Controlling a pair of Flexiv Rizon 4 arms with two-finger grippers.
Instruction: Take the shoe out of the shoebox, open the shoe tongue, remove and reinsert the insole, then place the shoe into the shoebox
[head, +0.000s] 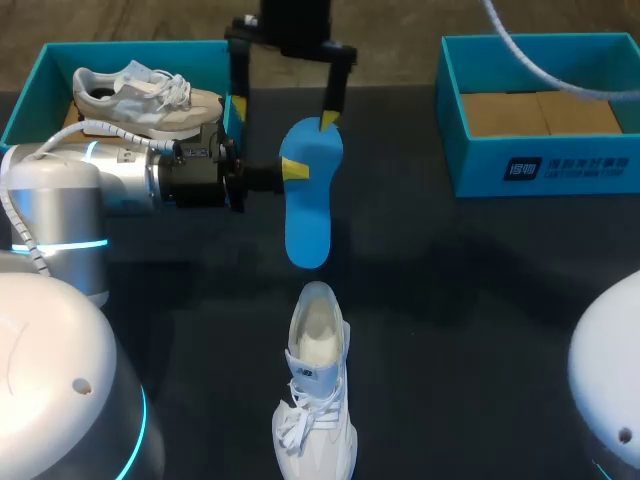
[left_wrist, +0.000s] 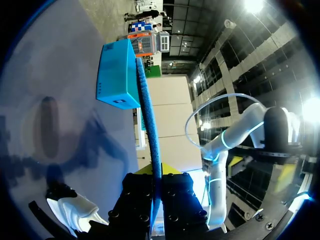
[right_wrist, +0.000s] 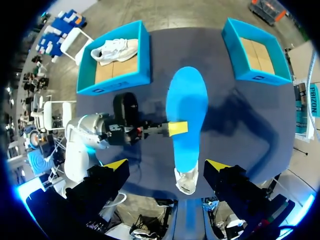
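Insole (head: 308, 205) is being pinched by left gripper (head: 294, 168); right gripper (right_wrist: 167, 166) is being kept open. Label-bearing shoebox (head: 480, 172) is being occupied by cardboard (head: 540, 112).

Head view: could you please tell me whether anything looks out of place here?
Only the blue insole: it is outside the white shoe, held above the table by the left gripper. That fits the task; nothing looks spilled or damaged.
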